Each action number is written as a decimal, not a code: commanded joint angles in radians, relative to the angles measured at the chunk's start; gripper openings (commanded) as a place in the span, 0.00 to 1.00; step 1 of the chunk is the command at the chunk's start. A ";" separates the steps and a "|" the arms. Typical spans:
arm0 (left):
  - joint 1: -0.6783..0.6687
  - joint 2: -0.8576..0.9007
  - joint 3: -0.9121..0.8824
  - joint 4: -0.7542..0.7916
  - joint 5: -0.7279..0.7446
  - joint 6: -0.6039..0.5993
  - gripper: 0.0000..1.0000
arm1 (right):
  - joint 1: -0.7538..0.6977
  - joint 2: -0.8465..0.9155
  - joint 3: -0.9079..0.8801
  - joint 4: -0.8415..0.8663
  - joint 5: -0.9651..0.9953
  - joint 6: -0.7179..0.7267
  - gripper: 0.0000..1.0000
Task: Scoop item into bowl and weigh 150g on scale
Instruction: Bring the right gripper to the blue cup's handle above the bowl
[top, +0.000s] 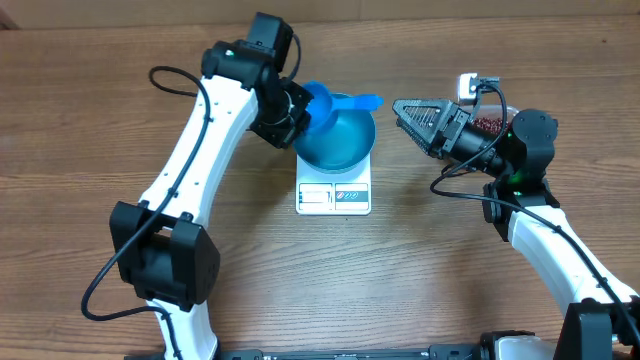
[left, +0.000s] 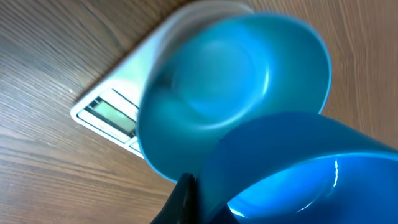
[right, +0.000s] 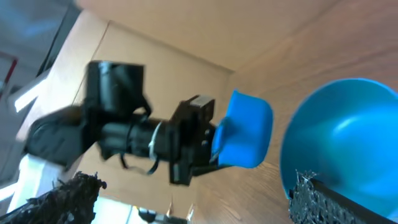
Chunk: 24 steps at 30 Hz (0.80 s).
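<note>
Label (top: 351, 196) on scale (top: 334, 209) illegible.

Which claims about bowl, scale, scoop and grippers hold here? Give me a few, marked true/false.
1. The blue bowl sits on the white scale. True.
2. The right gripper holds the scoop. False: the left gripper is shut on the scoop; the right one is open and holds nothing.
3. The bowl is heaped with beans. False: its inside looks bare blue in both wrist views.
4. The scoop hangs over the bowl's far-left rim. True.
5. Red-brown beans show behind the right gripper. True.
</note>
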<state>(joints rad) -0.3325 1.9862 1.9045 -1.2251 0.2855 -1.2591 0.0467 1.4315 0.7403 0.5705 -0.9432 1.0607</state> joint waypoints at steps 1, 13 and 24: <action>-0.044 -0.019 0.023 0.011 0.016 -0.025 0.04 | -0.001 -0.001 0.014 -0.009 0.057 0.008 1.00; -0.146 -0.019 0.023 0.073 -0.040 -0.027 0.04 | -0.001 0.000 0.014 -0.095 0.084 -0.059 0.91; -0.235 -0.019 0.023 0.120 -0.137 -0.027 0.04 | -0.001 0.000 0.013 -0.117 0.105 -0.068 0.66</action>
<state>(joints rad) -0.5522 1.9862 1.9045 -1.1172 0.1940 -1.2781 0.0463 1.4315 0.7403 0.4564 -0.8551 1.0061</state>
